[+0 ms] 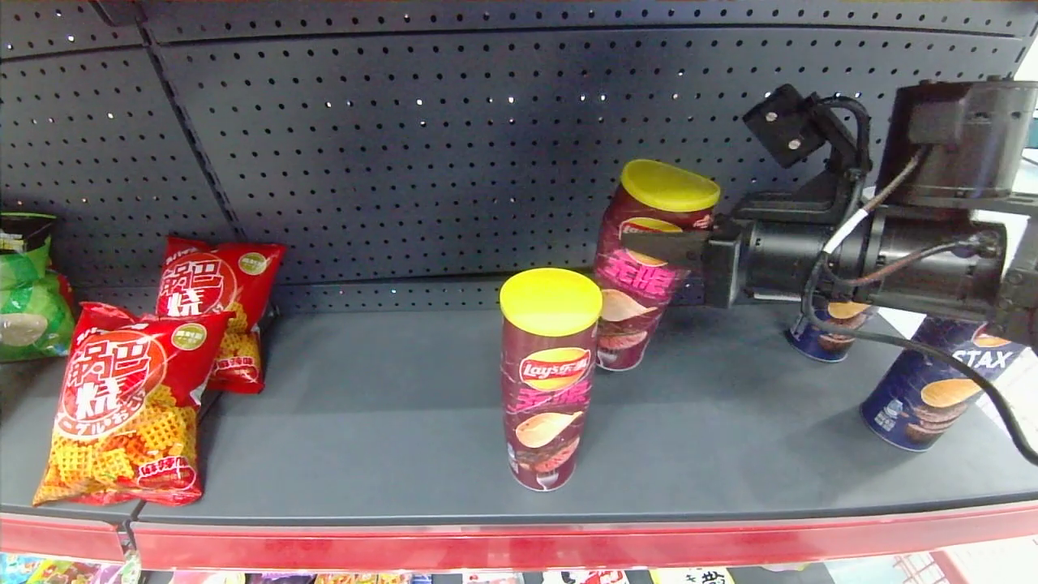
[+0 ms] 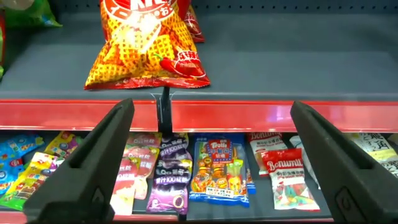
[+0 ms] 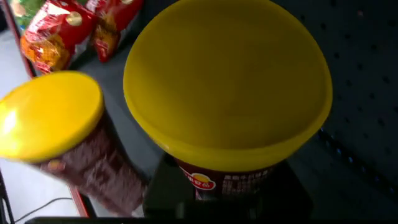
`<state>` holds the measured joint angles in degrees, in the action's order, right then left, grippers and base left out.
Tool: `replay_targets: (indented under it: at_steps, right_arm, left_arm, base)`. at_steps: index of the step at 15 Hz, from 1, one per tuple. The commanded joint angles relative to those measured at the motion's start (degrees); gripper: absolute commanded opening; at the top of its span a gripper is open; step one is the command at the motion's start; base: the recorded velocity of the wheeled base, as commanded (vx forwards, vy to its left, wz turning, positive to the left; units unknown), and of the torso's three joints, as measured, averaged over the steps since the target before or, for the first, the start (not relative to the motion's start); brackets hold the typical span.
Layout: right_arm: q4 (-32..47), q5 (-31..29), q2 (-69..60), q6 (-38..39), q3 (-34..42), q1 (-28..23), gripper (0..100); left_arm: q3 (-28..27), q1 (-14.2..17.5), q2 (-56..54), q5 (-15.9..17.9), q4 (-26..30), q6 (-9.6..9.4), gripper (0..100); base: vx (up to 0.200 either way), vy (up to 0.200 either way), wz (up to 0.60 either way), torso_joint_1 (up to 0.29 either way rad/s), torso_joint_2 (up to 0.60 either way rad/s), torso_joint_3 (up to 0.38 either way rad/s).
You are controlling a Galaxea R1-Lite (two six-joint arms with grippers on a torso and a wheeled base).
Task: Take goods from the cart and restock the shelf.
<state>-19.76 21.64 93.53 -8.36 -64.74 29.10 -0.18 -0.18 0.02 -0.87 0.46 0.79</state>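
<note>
Two maroon chip cans with yellow lids are on the grey shelf (image 1: 365,422). The front can (image 1: 549,381) stands upright near the middle. Behind it, the rear can (image 1: 645,264) leans right, its base down at the shelf surface. My right gripper (image 1: 653,243) comes in from the right and is shut on the rear can's upper body. The right wrist view looks down on that can's lid (image 3: 227,81), with the front can's lid (image 3: 50,115) beside it. My left gripper (image 2: 211,162) is open and holds nothing, in front of the shelf's red front edge (image 2: 236,115).
Two red snack bags (image 1: 130,405) and a green bag (image 1: 28,292) lie at the shelf's left. Two blue chip cans (image 1: 932,393) stand at the right, under my right arm. A pegboard wall (image 1: 446,146) backs the shelf. Candy bags (image 2: 217,168) fill the lower shelf.
</note>
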Motion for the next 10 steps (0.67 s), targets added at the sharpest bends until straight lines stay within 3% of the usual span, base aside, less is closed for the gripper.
replay_targets:
  at_steps: [1,5,10]
  right_arm:
    - [0.1,3.6,5.4,-0.5,-4.1,-0.2,0]
    - [1.7,19.7,12.5,-6.0,-11.8,-2.4,0]
    - [12.1,23.4,20.4,-8.4,-25.2,-3.4,0]
  left_arm:
    - [0.0,0.0,0.0,0.0,0.0,0.00,100]
    - [0.0,0.0,0.0,0.1,0.0,0.00,100]
    - [0.0,0.0,0.0,0.0,0.0,0.00,100]
  base:
    - [0.000,0.000,0.00,0.000,0.00,0.000]
    - [0.000,0.000,0.00,0.000,0.00,0.000]
    - [0.000,0.000,0.00,0.000,0.00,0.000]
